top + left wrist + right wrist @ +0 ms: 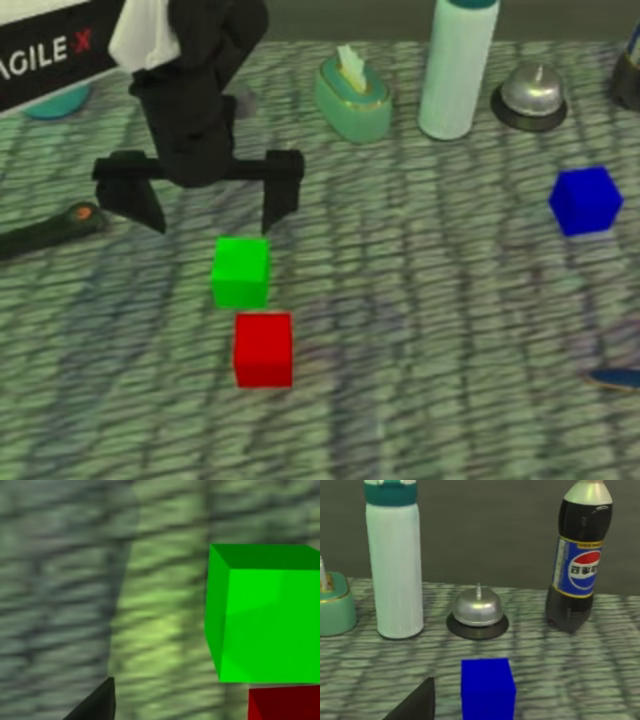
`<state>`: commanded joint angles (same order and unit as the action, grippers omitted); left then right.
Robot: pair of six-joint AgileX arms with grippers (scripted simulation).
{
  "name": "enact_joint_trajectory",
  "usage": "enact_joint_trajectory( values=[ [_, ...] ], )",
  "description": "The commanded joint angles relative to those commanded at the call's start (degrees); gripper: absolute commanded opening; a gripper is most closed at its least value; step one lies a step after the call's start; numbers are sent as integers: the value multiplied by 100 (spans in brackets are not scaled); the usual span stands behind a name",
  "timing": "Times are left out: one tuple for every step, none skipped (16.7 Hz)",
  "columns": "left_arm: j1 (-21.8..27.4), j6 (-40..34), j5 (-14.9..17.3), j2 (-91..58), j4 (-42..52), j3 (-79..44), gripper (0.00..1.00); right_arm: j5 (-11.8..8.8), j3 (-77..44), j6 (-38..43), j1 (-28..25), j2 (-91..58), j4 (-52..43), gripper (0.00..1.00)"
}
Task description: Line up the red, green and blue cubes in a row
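On the table's left half, the red cube (263, 349) lies nearest the front edge, with the green cube (241, 271) just behind it, their edges almost touching. Just behind the green cube hovers the left gripper (213, 208), its fingers spread wide and holding nothing. The blue cube (586, 200) sits well apart on the right side. Behind it stand a bell (533, 94), a white flask (458, 68) and a tissue box (352, 95). The right gripper is outside the top view; its fingers' state cannot be told.

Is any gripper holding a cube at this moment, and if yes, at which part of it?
Nothing is held. The left gripper is open above the table, apart from the green cube. The blue cube rests alone on the table.
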<state>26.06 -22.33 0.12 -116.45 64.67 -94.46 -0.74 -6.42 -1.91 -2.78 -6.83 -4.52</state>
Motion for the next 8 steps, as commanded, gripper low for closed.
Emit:
enact_joint_trajectory(
  values=[
    [49,-45,1,-210,110,-197,100,26,249,70,82,260,167,100],
    [90,-82,1,-390,200,-363,100,48,439,127,149,461,303,100],
    [115,-105,2,-507,255,-470,100,63,564,166,194,596,395,100],
    [129,-118,2,-570,284,-528,100,72,628,186,216,667,442,100],
    [132,-121,3,-585,290,-541,100,74,642,191,221,683,452,100],
    [132,-121,3,-585,290,-541,100,74,642,191,221,683,452,100],
    [132,-121,3,-585,290,-541,100,74,642,191,221,683,452,100],
    [132,-121,3,-585,290,-541,100,74,642,191,221,683,452,100]
  ],
)
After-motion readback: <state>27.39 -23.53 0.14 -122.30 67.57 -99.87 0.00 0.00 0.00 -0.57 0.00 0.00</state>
